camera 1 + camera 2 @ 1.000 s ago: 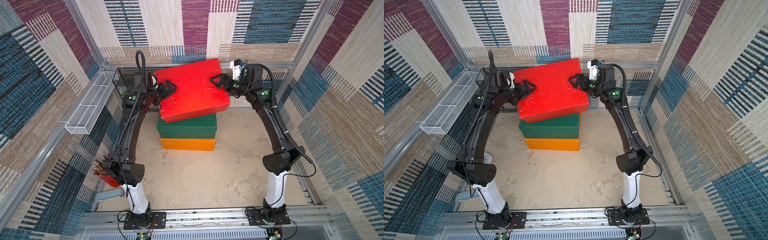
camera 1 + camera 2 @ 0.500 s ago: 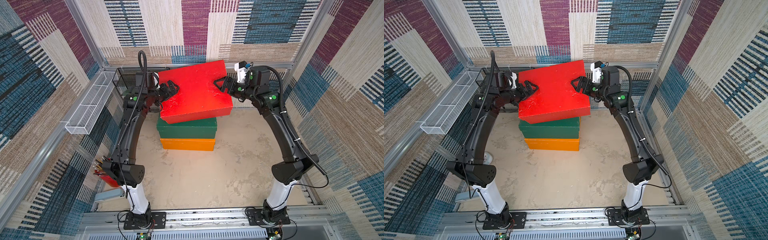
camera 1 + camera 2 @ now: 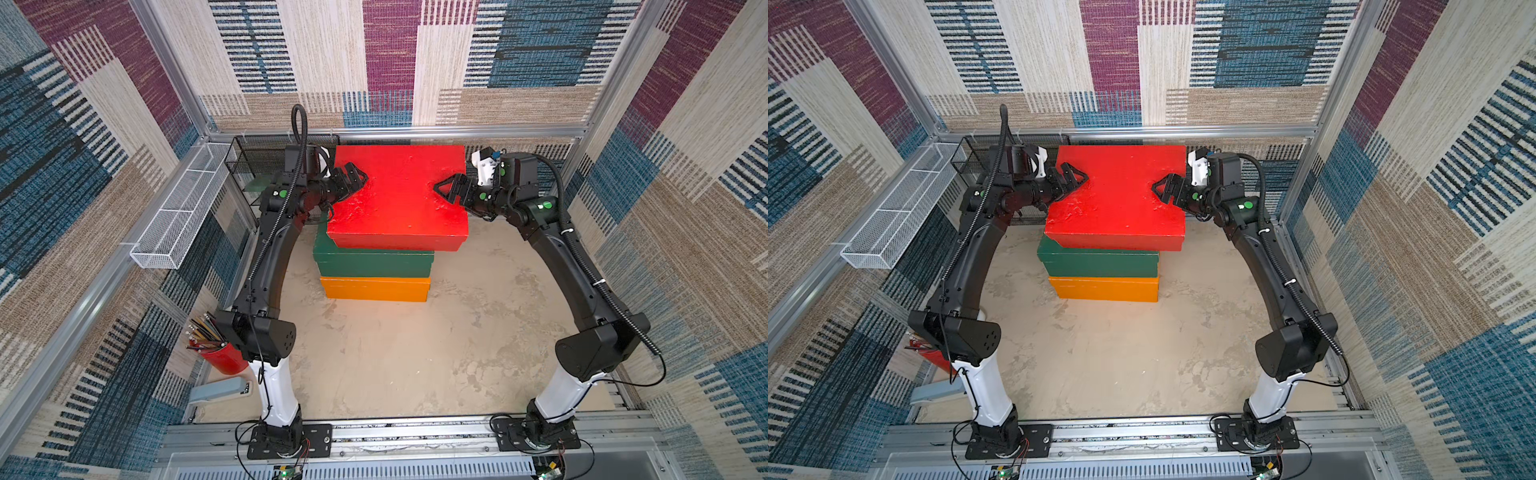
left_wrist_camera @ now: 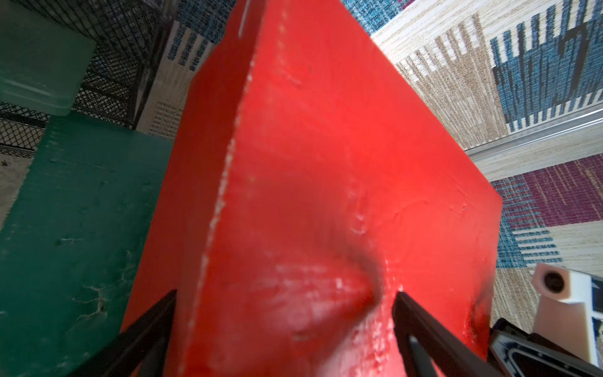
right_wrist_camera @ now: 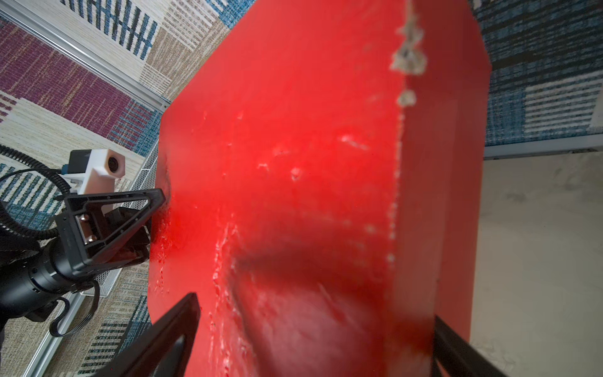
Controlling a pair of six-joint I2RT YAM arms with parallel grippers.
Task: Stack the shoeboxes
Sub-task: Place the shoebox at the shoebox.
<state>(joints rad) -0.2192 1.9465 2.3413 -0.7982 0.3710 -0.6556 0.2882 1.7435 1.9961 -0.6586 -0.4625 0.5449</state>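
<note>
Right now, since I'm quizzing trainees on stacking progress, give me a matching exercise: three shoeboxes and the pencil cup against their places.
1 red shoebox
2 dark green shoebox
3 orange shoebox
4 red pencil cup

A lowest, on the tabletop
B beside the left arm
C highest, gripped by left pincer and right pincer
D middle box

Pairs: 1-C, 2-D, 3-A, 4-B

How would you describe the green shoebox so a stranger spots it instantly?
On the beige tabletop, three shoeboxes are piled near the back wall. The green shoebox is the middle one, below the red shoebox and on the orange shoebox, the only dark green box.
</note>
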